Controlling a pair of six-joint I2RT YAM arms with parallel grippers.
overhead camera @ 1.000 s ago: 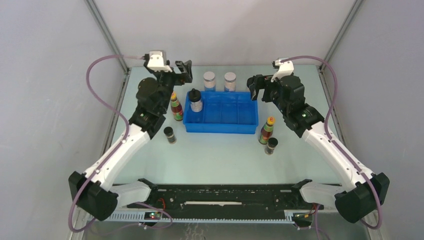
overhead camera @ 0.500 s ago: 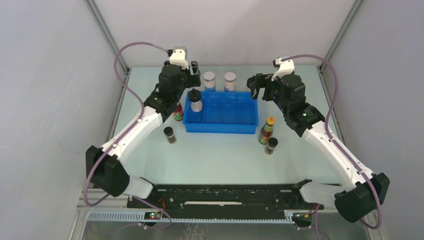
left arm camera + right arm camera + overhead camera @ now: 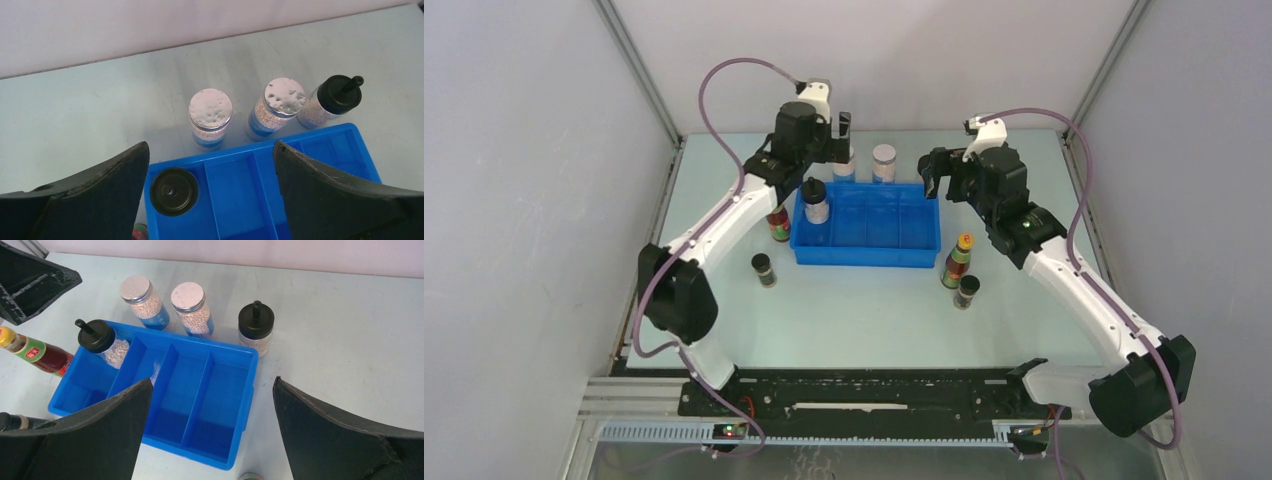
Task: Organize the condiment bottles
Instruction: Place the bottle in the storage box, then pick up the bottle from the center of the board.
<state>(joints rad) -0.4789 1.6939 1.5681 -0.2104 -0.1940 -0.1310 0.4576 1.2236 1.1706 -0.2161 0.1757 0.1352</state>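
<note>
Upright, one knob-capped bottle [image 3: 816,200] stands in tray [image 3: 869,258]; left gripper [image 3: 210,147] spread.

Nothing readable — label on the orange-capped bottle [image 3: 42,356] blurs.

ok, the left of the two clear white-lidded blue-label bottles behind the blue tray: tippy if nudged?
Probably tippy: the clear white-lidded blue-label bottle stands tall and narrow on the table. Likely rigid and fairly heavy for its size, being packed with pale granules. Once down, its round body would probably roll.
</note>
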